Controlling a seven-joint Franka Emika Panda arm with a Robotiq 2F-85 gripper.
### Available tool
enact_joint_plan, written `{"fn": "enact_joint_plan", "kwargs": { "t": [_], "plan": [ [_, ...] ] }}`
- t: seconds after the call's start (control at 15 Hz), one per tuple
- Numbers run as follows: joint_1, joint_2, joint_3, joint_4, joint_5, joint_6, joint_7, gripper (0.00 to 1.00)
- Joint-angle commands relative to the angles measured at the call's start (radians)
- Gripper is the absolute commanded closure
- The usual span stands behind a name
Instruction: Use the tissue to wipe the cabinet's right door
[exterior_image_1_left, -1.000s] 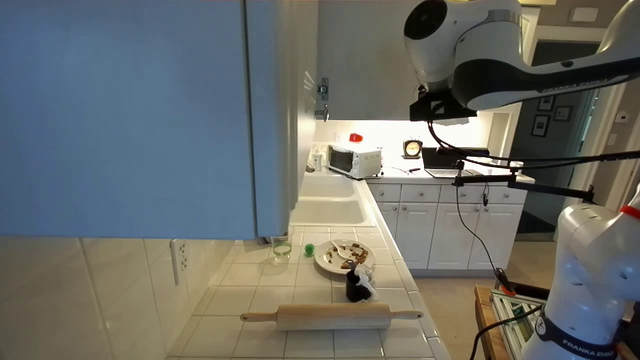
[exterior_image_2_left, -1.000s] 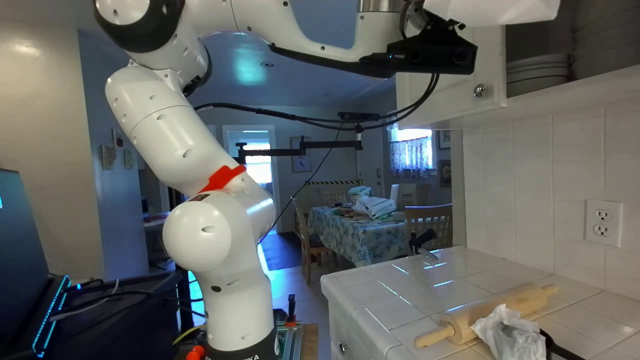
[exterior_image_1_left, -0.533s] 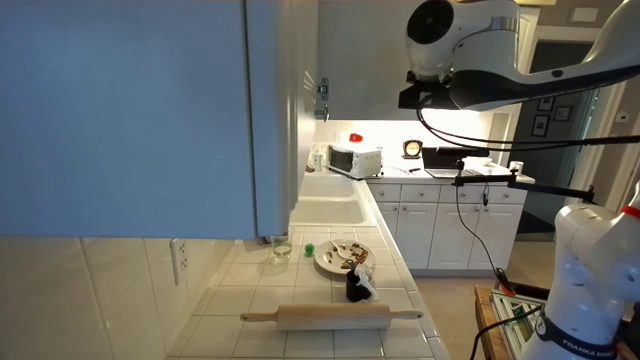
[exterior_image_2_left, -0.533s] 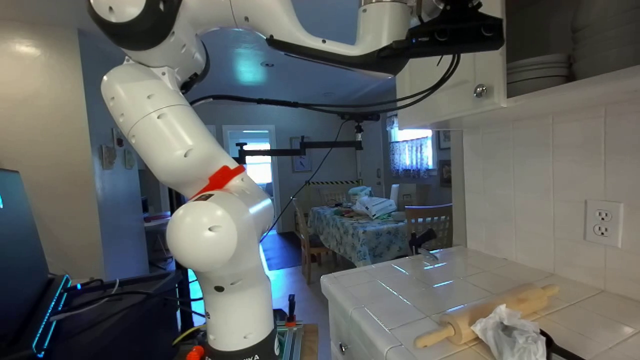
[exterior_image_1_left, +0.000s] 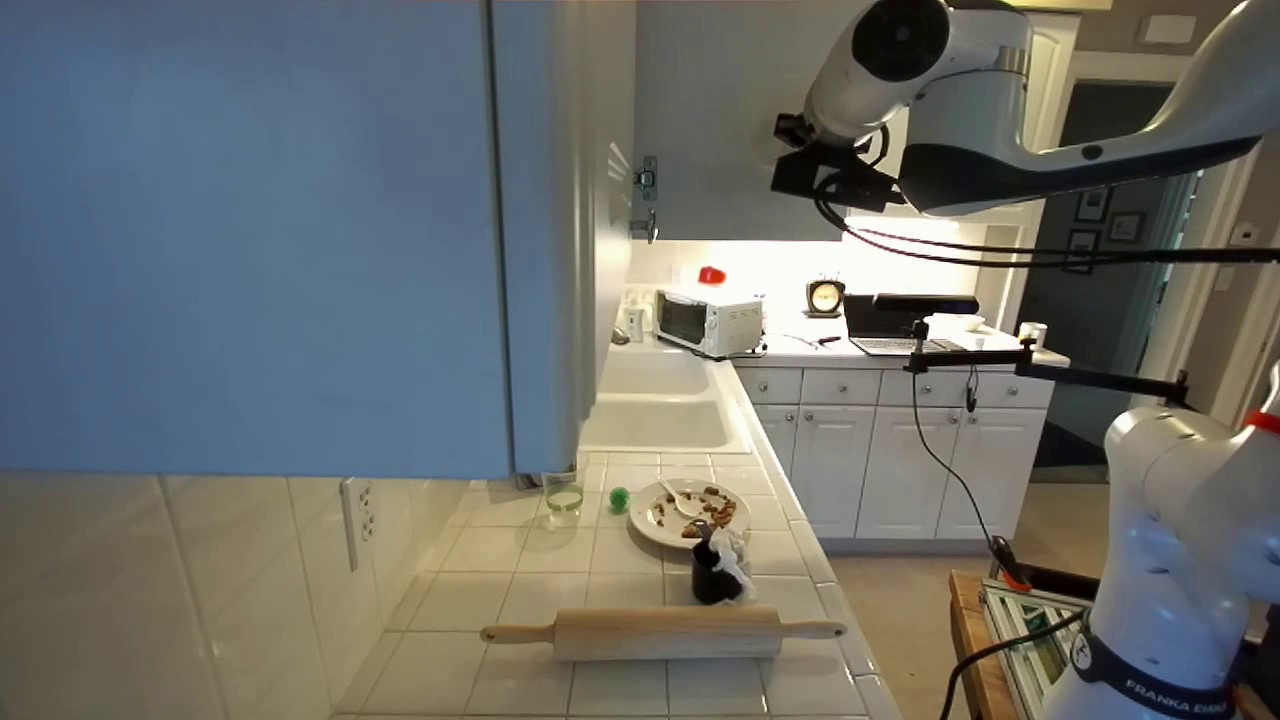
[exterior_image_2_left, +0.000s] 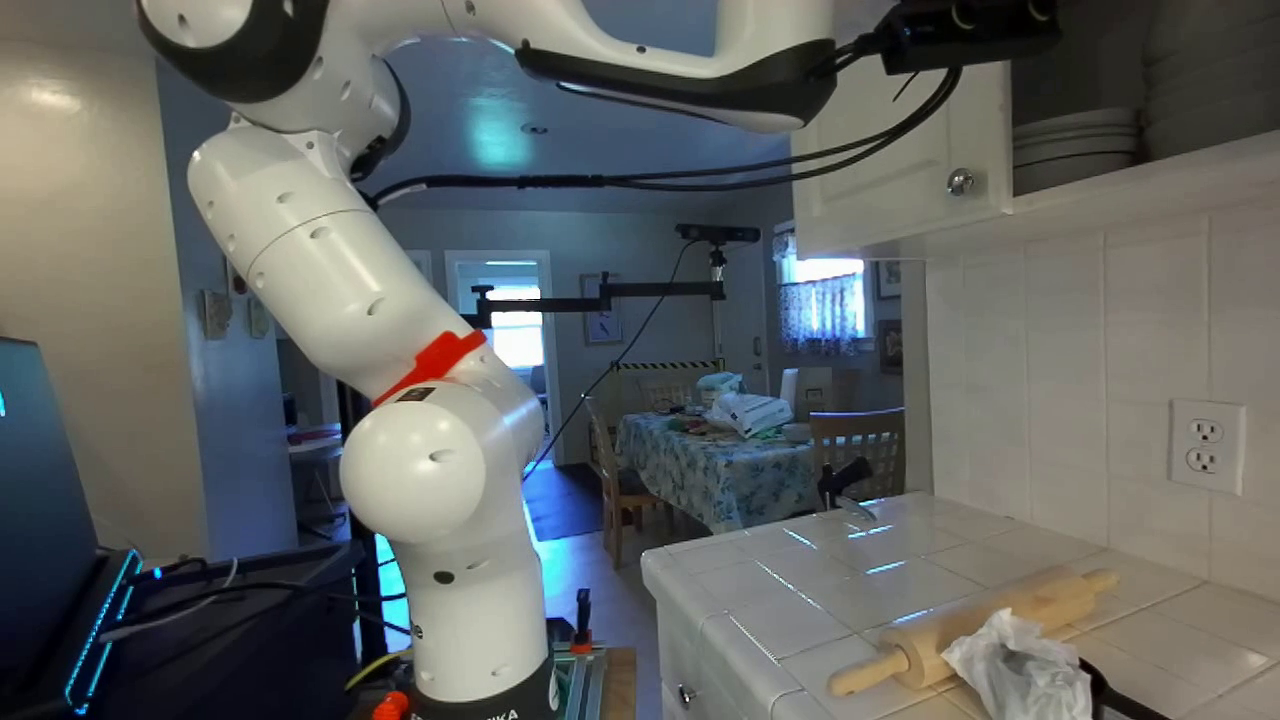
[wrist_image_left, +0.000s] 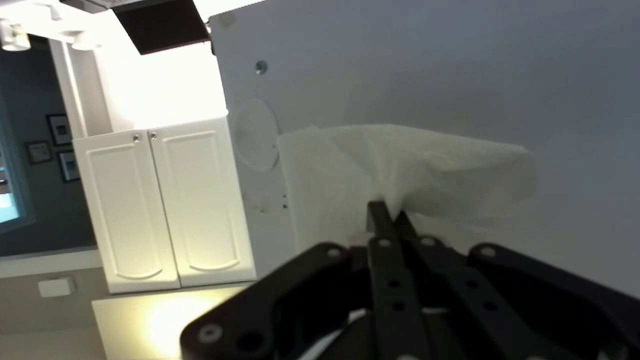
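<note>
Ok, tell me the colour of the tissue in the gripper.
The tissue looks plain off-white; it shows best in the wrist view.

On the arm, a black band reads "FRANKA EMIKA".

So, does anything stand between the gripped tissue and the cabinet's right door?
Nothing visible does: in the wrist view, the gripper pinches the tissue in front of the cabinet's right door, with no other object showing between them. I can't tell whether the tissue touches the door.
</note>
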Motion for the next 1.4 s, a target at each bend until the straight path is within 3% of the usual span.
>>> {"fn": "enact_joint_plan", "kwargs": {
  "t": [0.0,0.27,1.33],
  "plan": [
    [0.014,-0.016,-0.053,-0.014,-0.038,0.132,0.031,1.00],
    [0.000,-0.008,-0.076,-0.001,-0.053,0.239,0.027,1.00],
    [-0.054,0.064,-0.169,0.096,-0.152,0.461,0.019,1.00]
  ]
}}
